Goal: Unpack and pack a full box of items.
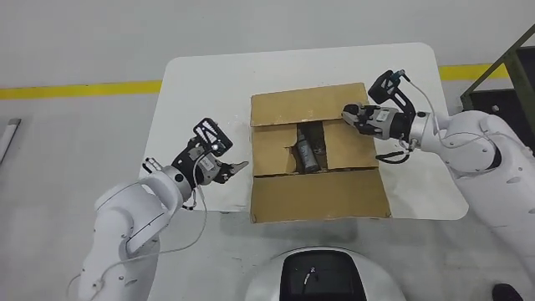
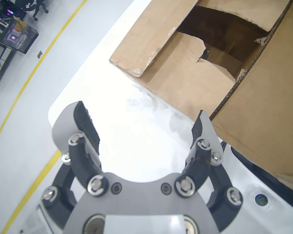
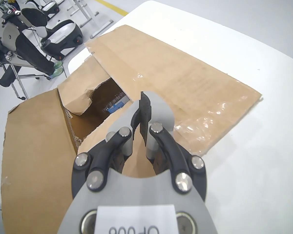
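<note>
A brown cardboard box (image 1: 318, 196) stands in the middle of the white table (image 1: 209, 92), its near outer flap spread flat, its far one folded in and its two inner flaps partly down. Through the gap between them I see a dark bottle (image 1: 306, 152) lying inside. My right gripper (image 1: 347, 117) is at the far edge of the right inner flap (image 3: 107, 132), shut on the cardboard (image 3: 142, 103). An item with a blue label (image 3: 113, 107) lies in the opening. My left gripper (image 1: 236, 155) hovers open over bare table just left of the box (image 2: 258, 98), nothing between its fingers (image 2: 140, 108).
A dark metal frame (image 1: 501, 75) stands off the table's right end. A yellow line (image 1: 75, 90) runs along the floor behind the table. Bare table surface lies left of the box and along the far edge.
</note>
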